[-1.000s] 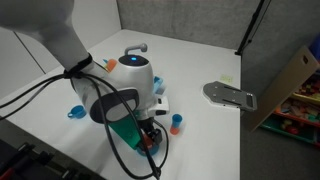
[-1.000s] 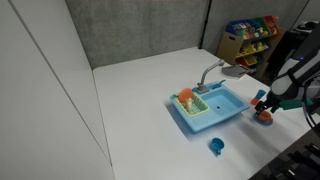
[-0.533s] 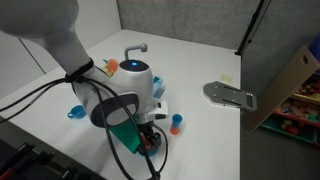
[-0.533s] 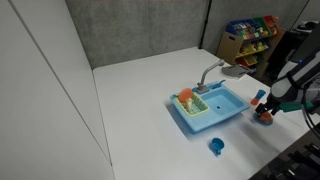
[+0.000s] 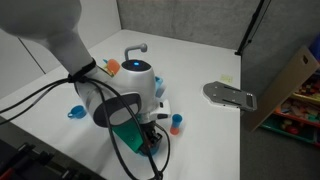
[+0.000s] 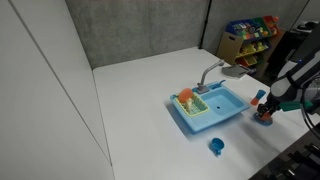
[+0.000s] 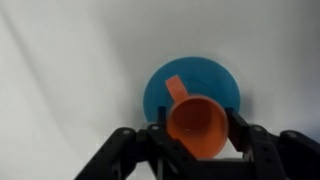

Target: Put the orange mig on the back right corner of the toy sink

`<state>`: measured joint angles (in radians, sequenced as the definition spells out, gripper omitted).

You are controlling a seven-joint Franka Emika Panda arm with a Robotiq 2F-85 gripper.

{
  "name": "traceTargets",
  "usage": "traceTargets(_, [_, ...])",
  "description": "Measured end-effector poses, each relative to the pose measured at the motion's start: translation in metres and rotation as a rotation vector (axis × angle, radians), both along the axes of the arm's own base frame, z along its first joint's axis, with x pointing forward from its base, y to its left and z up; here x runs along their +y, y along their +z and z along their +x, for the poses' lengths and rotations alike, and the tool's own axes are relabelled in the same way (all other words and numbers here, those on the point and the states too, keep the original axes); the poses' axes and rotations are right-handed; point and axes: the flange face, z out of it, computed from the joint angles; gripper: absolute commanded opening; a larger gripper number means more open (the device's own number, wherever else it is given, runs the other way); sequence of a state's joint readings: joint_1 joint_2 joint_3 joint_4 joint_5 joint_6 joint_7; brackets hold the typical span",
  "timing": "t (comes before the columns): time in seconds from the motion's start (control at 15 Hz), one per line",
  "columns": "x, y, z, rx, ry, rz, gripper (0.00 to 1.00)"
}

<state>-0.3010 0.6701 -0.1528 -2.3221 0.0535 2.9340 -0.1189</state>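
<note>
The jaws look pinched onto the orange mug [image 7: 198,125], one finger snug on each side, with the handle pointing away from them. The mug sits on a blue saucer [image 7: 205,78] directly under the jaws, on the white counter [image 7: 70,60]. So it's the grab step, pretty much. The next move is probably a straight lift, then a carry over to the blue toy sink [image 6: 215,108] nearby, aiming for its back right corner.
</note>
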Motion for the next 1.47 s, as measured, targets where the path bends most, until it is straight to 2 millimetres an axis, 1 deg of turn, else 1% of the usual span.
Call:
traceTargets(0.2, [0.001,0.011,0.006,-0.019,0.004,-0.003,0.34])
traceTargets(0.47, [0.01,0.041,0.021,-0.044,0.029,-0.006,0.34])
traceTargets(0.8, [0.03,0.086,0.042,-0.059,0.072,-0.001,0.34])
traceTargets(1.07, [0.051,0.112,0.054,-0.061,0.116,0.006,0.34])
traceTargets(1.2, [0.063,0.118,0.059,-0.052,0.136,0.009,0.34])
traceTargets(1.47, [0.091,0.118,0.065,-0.029,0.18,0.011,0.34])
